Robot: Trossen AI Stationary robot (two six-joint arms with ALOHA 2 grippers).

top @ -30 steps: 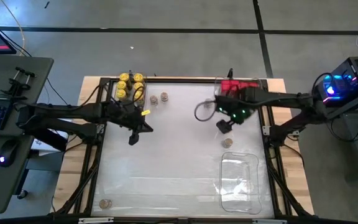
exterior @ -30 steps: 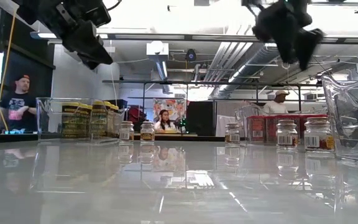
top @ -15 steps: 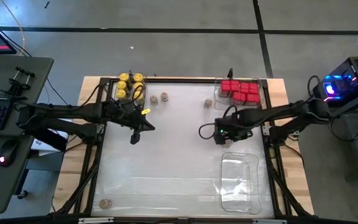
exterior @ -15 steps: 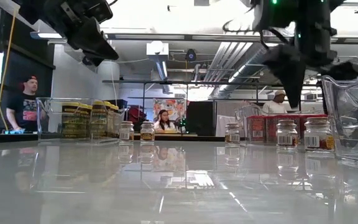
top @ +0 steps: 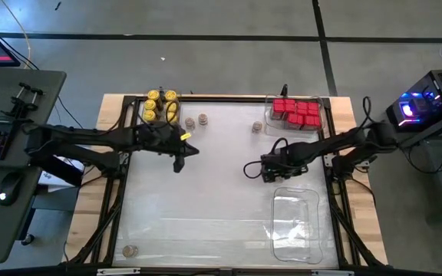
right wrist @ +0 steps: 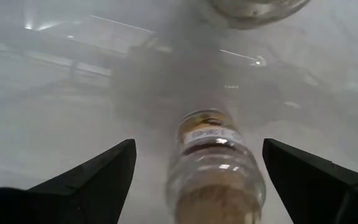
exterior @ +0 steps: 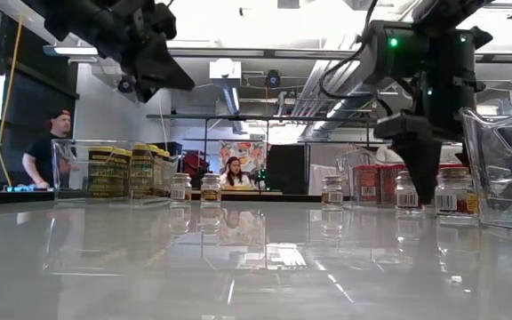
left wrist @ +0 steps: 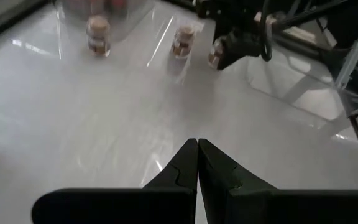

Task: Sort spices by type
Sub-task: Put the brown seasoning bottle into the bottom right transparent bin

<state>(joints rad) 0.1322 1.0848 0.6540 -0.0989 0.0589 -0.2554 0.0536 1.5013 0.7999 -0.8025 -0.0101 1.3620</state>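
Note:
A brown-lidded jar (right wrist: 215, 163) stands upright on the table right of centre. My right gripper (right wrist: 197, 144) is open and low over it, one finger on each side with a gap to both; from above the gripper (top: 273, 170) hides the jar. My left gripper (left wrist: 197, 148) is shut, holds nothing and hangs high above the table's left half (top: 179, 162). Yellow-lidded jars (top: 161, 106) sit in a clear tray at the far left, and red boxes (top: 296, 112) in a tray at the far right. Two brown-lidded jars (top: 196, 122) stand beside the yellow ones, and another (top: 257, 127) by the red tray.
A clear tray (top: 294, 222) with nothing in it lies at the near right, just nearward of my right gripper. One brown-lidded jar (top: 131, 251) stands alone at the near left corner. The table's middle is bare. People stand in the room beyond the far edge.
My right gripper has come from beside the red tray toward the near edge and down, until its fingers stand around the jar. My left gripper has shifted toward the table's right, still raised.

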